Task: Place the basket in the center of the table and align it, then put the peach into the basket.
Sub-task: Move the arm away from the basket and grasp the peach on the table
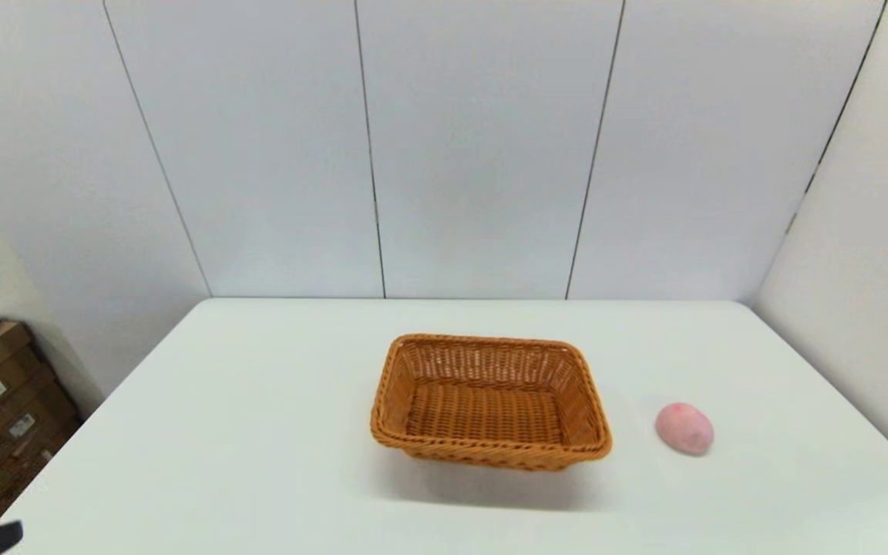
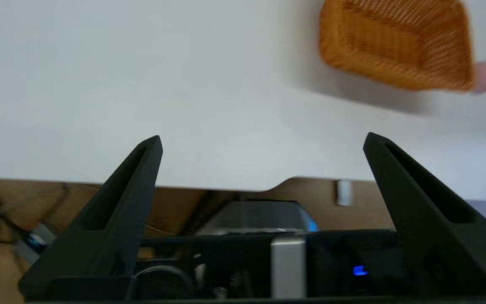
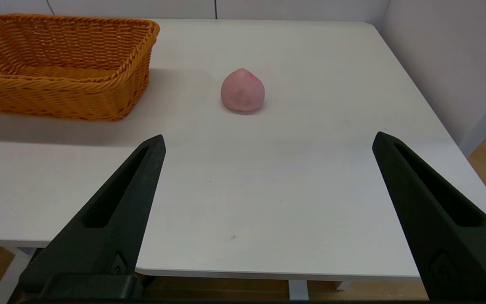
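Wicker basket [image 1: 490, 401] sitting near centre of table [image 1: 259, 432], empty; likely light, stiff, grippable at braided rim. Peach [image 1: 684, 428] lying just right of basket, apart; probably smooth, bruisable, best pinched across middle. Right gripper [image 3: 268, 143] hovering near-side of peach, jaws wide, holding nothing. Left gripper [image 2: 262, 141] waiting off basket's left, wide, empty.

Basket [image 1: 490, 401] mid-table [image 1: 259, 432] — peach [image 1: 684, 428] on the table, near its right.
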